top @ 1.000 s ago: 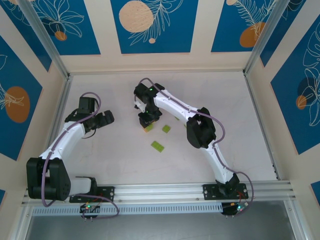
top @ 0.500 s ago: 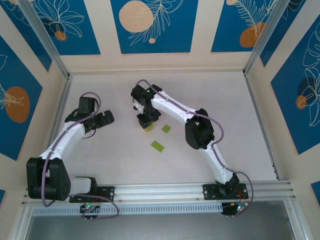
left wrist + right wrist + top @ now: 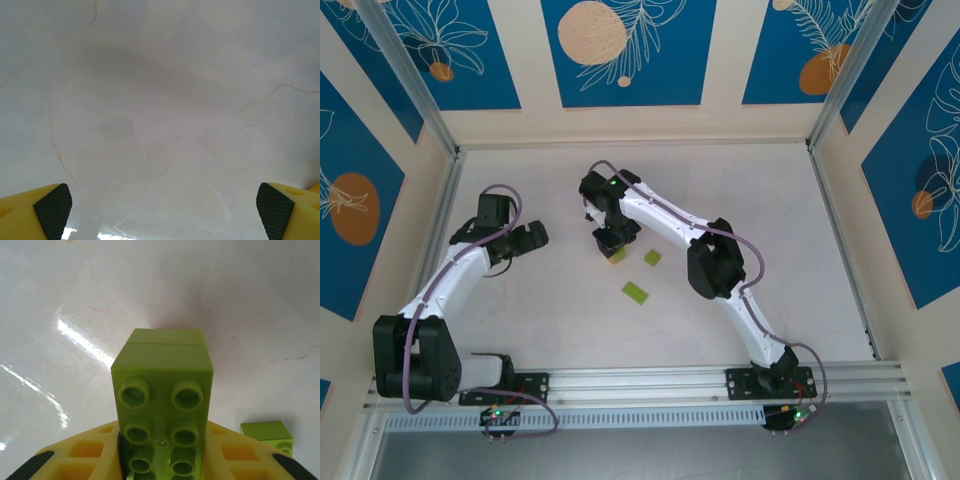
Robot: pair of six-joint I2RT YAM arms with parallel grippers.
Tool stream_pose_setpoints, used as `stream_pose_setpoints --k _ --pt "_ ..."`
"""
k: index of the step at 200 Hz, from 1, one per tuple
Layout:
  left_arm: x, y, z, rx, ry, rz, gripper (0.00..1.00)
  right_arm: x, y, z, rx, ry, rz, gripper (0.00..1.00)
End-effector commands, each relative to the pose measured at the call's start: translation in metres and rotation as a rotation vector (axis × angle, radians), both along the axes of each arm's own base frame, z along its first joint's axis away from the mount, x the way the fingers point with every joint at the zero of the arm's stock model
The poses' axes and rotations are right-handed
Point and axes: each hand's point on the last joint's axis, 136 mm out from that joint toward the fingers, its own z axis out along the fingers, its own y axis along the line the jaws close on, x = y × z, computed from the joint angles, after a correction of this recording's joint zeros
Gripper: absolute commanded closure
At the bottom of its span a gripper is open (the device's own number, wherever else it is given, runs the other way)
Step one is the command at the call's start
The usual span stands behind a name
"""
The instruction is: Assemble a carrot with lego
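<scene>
while the right gripper (image 3: 610,242) squeezes tight on the carrot (image 3: 617,255), the left gripper (image 3: 532,238) hangs over the table (image 3: 550,310) with its fingers wide apart. the carrot sits near the middle of the table, right under the right gripper. from the right wrist it looks like a lime-green block of two bricks stuck together, with round bumps facing the camera. the yellow fingers (image 3: 75,455) press on both its sides. i cannot tell if it touches the table. a first loose brick (image 3: 652,257), also green, lies near the carrot on its right. a second loose brick (image 3: 636,292) lies a bit closer to the arm bases. from the right wrist, a small green brick (image 3: 267,435) lies on the table beside the right finger. from the left wrist, the two dark pads (image 3: 52,210) stand far apart with white table between them.
</scene>
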Motion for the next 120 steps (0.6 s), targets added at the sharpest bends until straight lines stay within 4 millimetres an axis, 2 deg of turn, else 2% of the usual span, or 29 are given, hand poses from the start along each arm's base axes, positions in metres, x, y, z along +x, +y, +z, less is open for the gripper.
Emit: stream_pose_setpoints --k 1,23,56,88,120 --pt "0.001 0.003 0.007 -0.010 -0.009 0.005 0.03 -0.046 -0.038 -0.077 -0.240 0.245 0.023 0.66" --pt "0.001 0.003 0.007 -0.010 -0.010 0.005 0.02 -0.040 -0.032 -0.068 -0.206 0.225 0.013 0.66" --pt "0.001 0.003 0.007 -0.013 -0.011 0.005 0.03 -0.013 -0.011 -0.023 -0.081 0.127 -0.029 0.66" --pt "0.000 0.003 0.007 -0.013 -0.008 0.004 0.03 0.013 -0.003 0.021 0.000 0.020 -0.077 0.66" --pt "0.000 0.003 0.007 -0.013 -0.008 0.005 0.03 0.020 -0.004 0.040 0.032 -0.030 -0.101 0.66"
